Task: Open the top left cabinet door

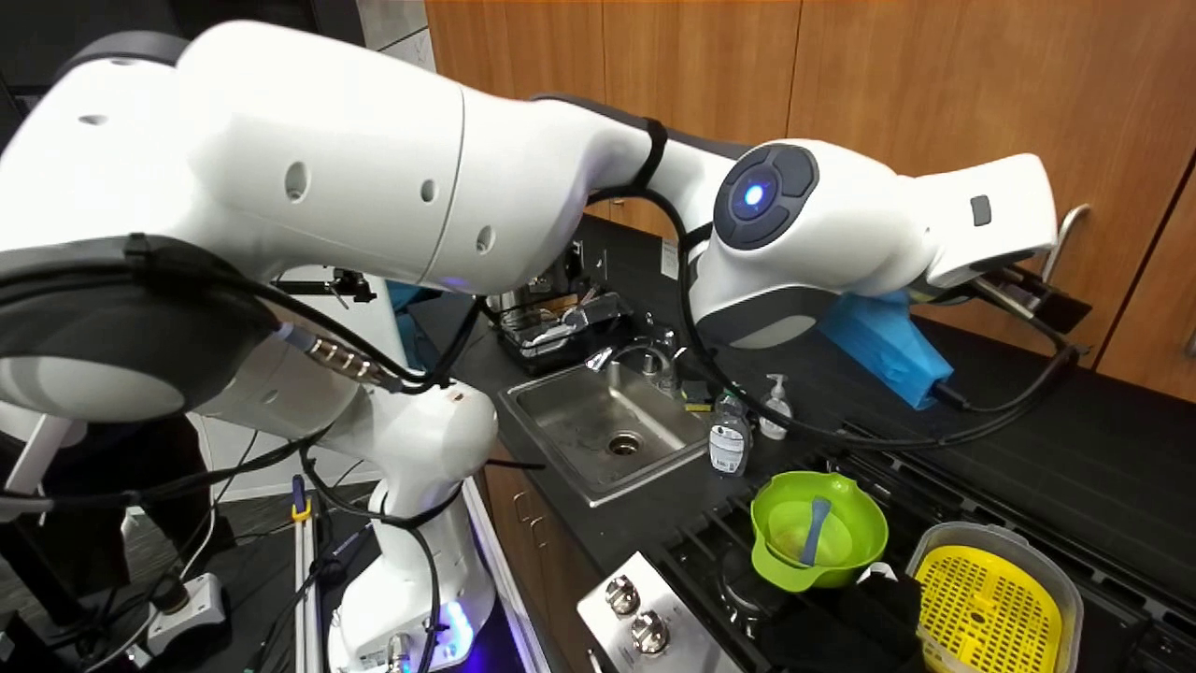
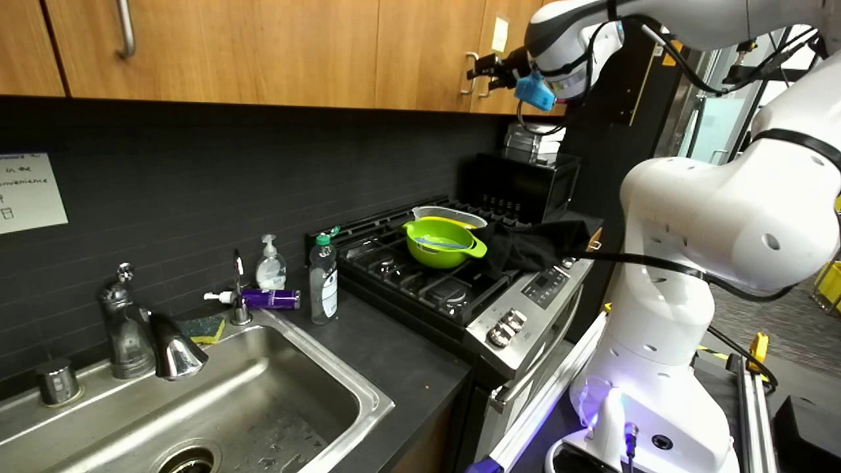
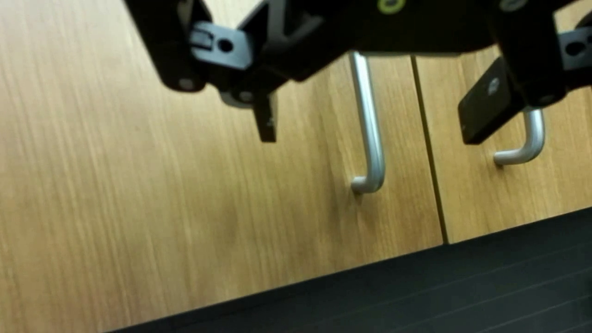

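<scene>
Trouble, as I judged it, lay in the grasp. My gripper (image 3: 370, 141) was released, its fingers (image 3: 266, 118) spread wide and holding nothing, and in the wrist view the silver handle (image 3: 368, 115) of the cabinet door (image 3: 185, 199) ran between them. That door, which I took for the top left one, hung above the stove (image 2: 427, 282) and looked closed, level with the next door (image 3: 550, 199). I could not tell whether the fingers reached past the silver handle; if they fell short, squeezing would have caught only air or slid off. In the wrist view one finger (image 3: 485, 104) stood partly in front of the neighbouring handle (image 3: 535, 132), so a small sideways drift could have bumped it or hooked the wrong door. Later, pulling straight back instead of following the door's swing could have wrenched my hold loose, and the door could have struck the arm (image 1: 523, 168) or snagged the drooping cable (image 1: 934, 441)
</scene>
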